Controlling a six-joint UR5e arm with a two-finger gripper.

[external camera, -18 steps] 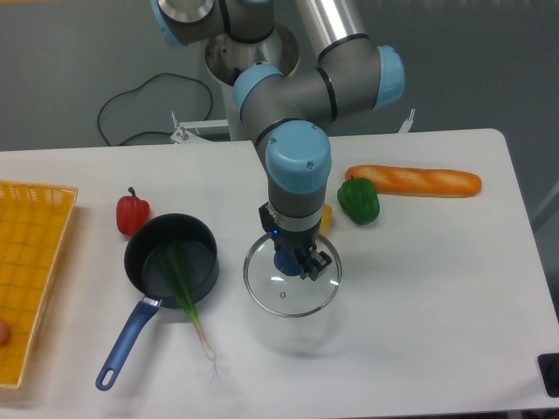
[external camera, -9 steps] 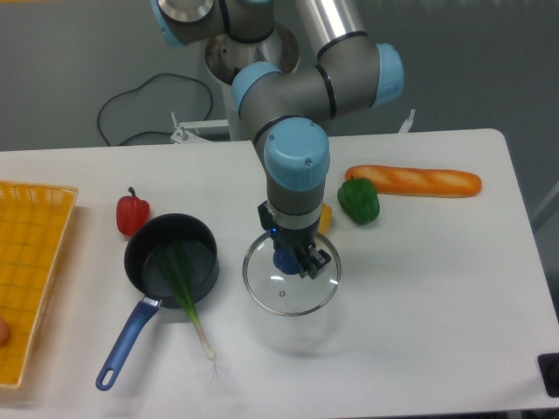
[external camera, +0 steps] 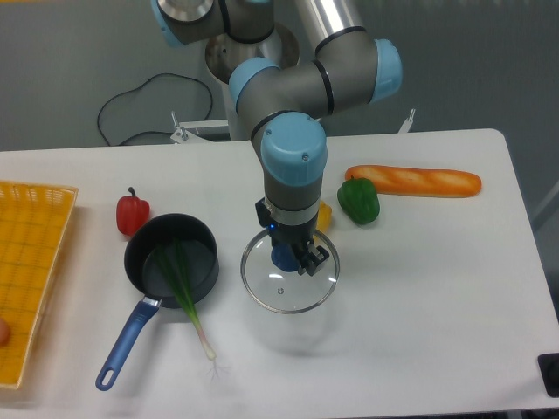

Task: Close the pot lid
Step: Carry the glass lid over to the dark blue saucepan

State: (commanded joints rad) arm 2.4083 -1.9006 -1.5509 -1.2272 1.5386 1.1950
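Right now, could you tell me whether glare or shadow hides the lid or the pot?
Fixed camera: even light, sharp focus. The lid shows small glints on its glass, its rim readable; a soft shadow lies beneath it. The claw covers the knob. The pot interior is dark but legible.

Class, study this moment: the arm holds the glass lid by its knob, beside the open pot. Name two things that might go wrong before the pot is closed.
1. A green spring onion hangs over the rim of the dark saucepan; the round glass lid may sit tilted on it.
2. The gripper pinches only the small blue knob, so the lid might slip or swing while carried leftward.
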